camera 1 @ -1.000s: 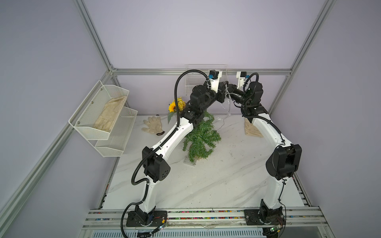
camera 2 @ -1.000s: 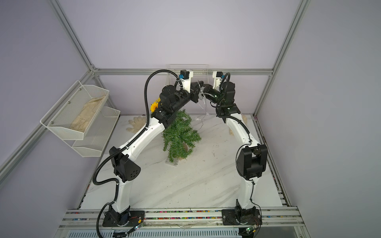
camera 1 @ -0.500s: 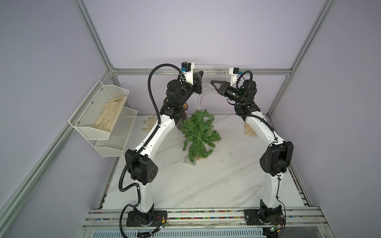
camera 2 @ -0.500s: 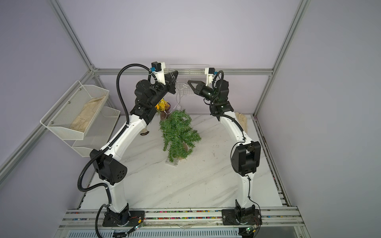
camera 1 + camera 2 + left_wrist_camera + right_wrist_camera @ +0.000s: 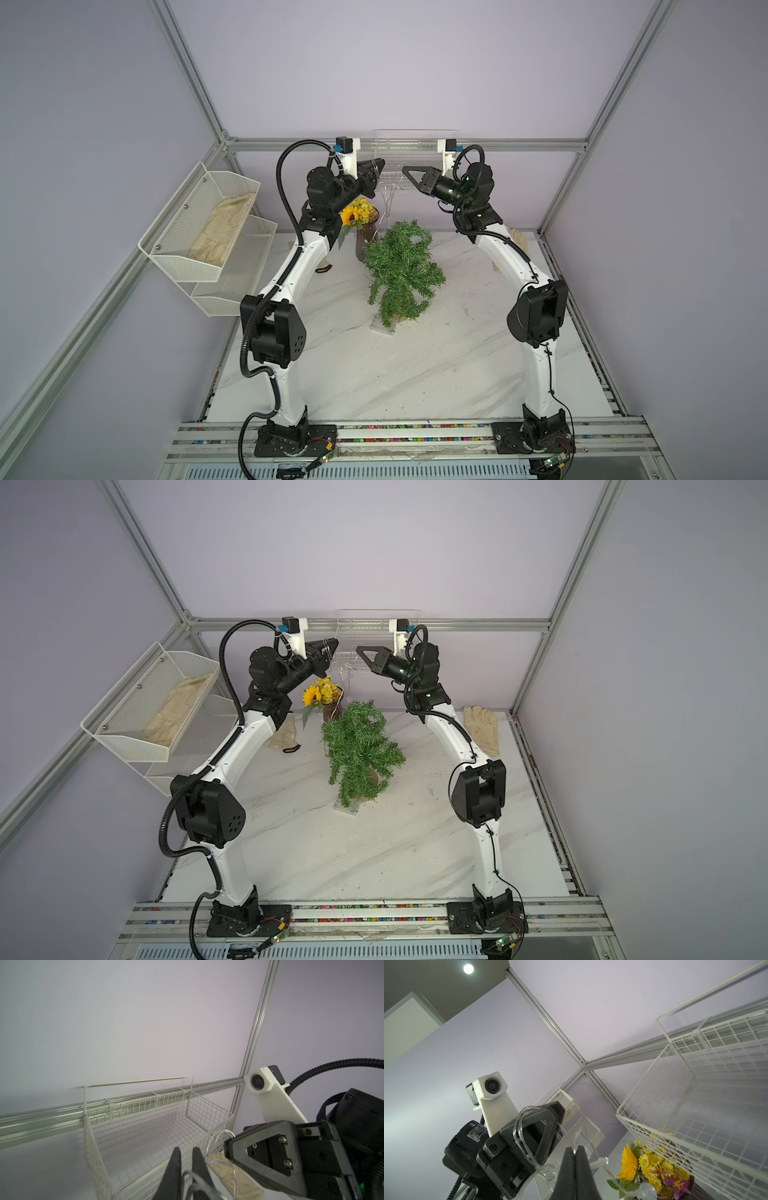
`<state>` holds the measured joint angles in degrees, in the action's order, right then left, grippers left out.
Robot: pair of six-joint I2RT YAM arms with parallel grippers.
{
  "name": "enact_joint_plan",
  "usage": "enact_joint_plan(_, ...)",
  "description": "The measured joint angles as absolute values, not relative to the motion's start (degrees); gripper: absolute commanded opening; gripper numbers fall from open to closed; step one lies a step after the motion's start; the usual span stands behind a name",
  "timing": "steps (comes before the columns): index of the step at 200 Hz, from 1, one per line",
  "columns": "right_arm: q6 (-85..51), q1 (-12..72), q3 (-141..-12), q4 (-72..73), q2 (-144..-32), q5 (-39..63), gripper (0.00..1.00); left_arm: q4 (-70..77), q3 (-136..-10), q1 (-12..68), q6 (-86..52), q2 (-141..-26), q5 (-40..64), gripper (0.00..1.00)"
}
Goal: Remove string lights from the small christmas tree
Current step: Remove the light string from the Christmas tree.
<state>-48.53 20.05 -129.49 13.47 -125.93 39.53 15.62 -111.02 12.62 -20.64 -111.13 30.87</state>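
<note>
While the right fingers (image 5: pixel 569 1159) press together on a strand of the string lights (image 5: pixel 548 1171), the left fingers (image 5: pixel 175 1165) stand slightly apart with clear loops draped over them. Both sets of fingers sit in the upper middle of both top views, in front of a wire basket (image 5: pixel 415 143). The strand dangles toward the top of the small tree (image 5: pixel 399 266), which stands mid-frame on the bench (image 5: pixel 415 374).

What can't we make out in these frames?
- Top views: whether the string lights reach the small christmas tree; the wire is too thin.
- Left wrist view: where the strand between the left tool's parted fingers leads; cut off by the picture's edge.
- Right wrist view: where the right tool pinches the strand; its shut fingers hide it.
</note>
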Motion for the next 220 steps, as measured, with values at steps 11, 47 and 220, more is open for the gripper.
enact_joint_plan(11,-48.4,20.25,-130.82,13.23,-126.58,39.53,0.0,16.32,-110.63,12.23,-21.65,-111.35,33.28,0.18)
enact_joint_plan(47,-48.07,21.45,-135.83,12.73,-129.45,39.55,0.0,19.55,-108.29,11.88,-23.51,-111.68,38.85,0.21)
enact_joint_plan(220,-45.69,24.82,-139.61,10.13,-131.28,39.33,0.0,25.21,-108.14,11.64,-30.04,-115.83,45.84,0.0)
